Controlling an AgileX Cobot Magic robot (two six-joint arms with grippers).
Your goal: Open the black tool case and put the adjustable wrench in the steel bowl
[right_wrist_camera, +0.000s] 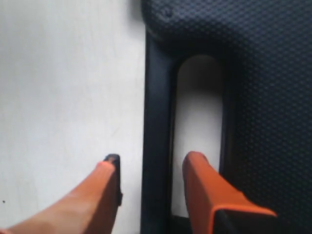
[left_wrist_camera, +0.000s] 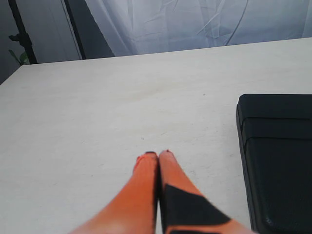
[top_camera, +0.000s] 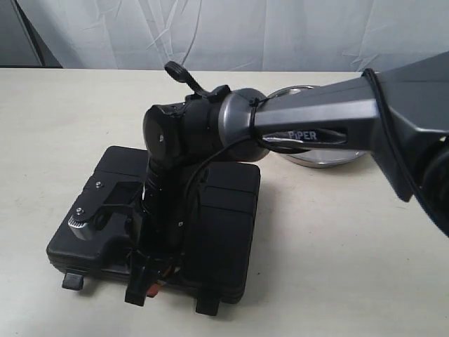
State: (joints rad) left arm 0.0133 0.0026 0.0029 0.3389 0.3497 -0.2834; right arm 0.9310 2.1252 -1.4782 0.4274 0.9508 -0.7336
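Black tool case [top_camera: 224, 232] lid down, flat on desk [top_camera: 337, 246], under right pincer [right_wrist_camera: 153, 158]. Right pincer spread, straddling case handle bar [right_wrist_camera: 157, 122]: 1 finger in handle slot, 1 outside over desk. Steel bowl [top_camera: 319, 159] beyond right arm, part hidden. Left pincer [left_wrist_camera: 157, 155] pressed together, empty, case beside it.

Soft, even light fills all three views, leaving the pale table [top_camera: 337, 232] bright and nearly washed out, only a faint shadow beside the black case [top_camera: 231, 217], and the orange fingers [right_wrist_camera: 105, 195] nearest both wrist cameras blurred.
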